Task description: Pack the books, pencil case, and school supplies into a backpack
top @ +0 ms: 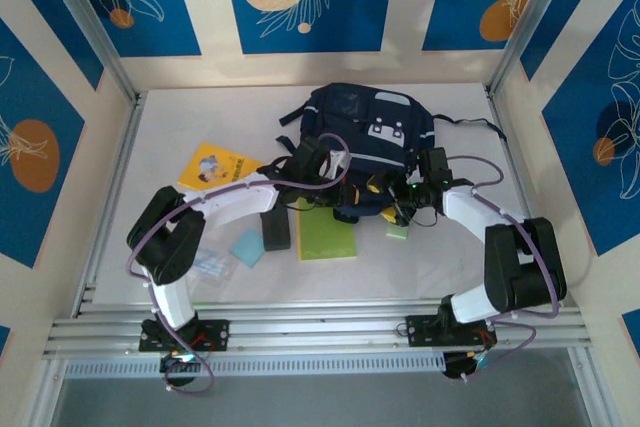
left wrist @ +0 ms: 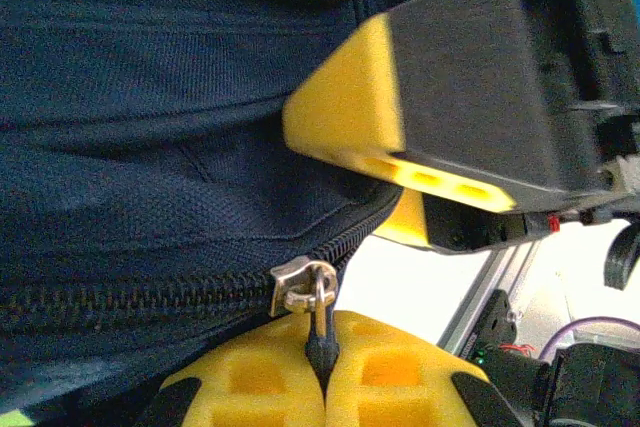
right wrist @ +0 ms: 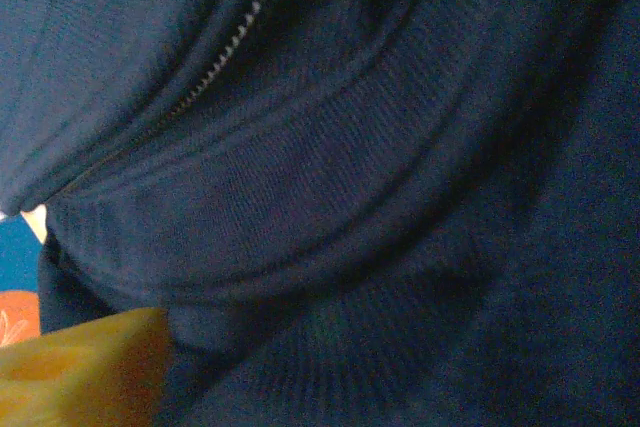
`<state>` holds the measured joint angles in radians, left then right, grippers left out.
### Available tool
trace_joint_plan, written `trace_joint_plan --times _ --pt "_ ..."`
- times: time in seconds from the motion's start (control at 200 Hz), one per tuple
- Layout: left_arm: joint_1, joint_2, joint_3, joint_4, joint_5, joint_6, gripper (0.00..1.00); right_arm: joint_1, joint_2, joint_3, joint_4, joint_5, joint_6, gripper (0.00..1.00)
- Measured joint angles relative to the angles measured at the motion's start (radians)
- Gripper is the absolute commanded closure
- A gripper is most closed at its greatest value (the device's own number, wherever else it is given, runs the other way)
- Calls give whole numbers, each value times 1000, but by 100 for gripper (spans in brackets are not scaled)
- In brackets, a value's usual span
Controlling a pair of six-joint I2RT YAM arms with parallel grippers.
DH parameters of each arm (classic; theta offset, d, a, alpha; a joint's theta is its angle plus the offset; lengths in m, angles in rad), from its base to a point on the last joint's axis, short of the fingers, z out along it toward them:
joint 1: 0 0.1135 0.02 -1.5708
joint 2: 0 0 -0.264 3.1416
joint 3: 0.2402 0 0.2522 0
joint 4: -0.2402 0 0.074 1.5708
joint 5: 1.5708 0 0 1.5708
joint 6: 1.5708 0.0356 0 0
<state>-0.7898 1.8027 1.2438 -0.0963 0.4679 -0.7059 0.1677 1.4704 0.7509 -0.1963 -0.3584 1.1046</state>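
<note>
Left tool point(left wrist: 322, 347) pinched tight on the dark zipper pull point(left wrist: 320, 332), bottom centre of its wrist view. Right tool point(top: 388, 205) against the backpack point(top: 375, 117) fabric, opening impossible to tell. Backpack at upper centre of the counter point(top: 450, 257). Just below: pencil case point(top: 276, 230), lime-green book point(top: 328, 237), pale green pad point(top: 396, 231). Lower left: light blue pad point(top: 247, 246), clear plastic piece point(top: 210, 264). Left: orange-yellow book point(top: 215, 167), cover print too small to read.
</note>
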Motion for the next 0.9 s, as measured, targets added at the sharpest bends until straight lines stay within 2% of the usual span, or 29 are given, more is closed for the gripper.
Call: trace_joint_plan --times 0.085,0.25,0.385,0.585,0.745,0.87,0.9 --pt "-1 0 -6 -11 -2 -2 100 5 42 -1 50 8 21 100" --pt "2 0 11 -132 -25 79 100 12 58 18 31 44 -47 100" --pt "33 0 67 -269 -59 186 100 21 56 92 -104 109 -226 100" --pt "127 0 140 -458 -134 338 100 20 54 196 -262 242 -462 100" --pt "209 0 138 -494 -161 394 100 -29 52 226 -329 274 -579 100" --pt "217 -1 135 -472 -153 402 100 -114 88 315 -383 226 -619 100" --pt "214 -2 133 -455 -145 401 100 -133 103 343 -388 213 -619 95"
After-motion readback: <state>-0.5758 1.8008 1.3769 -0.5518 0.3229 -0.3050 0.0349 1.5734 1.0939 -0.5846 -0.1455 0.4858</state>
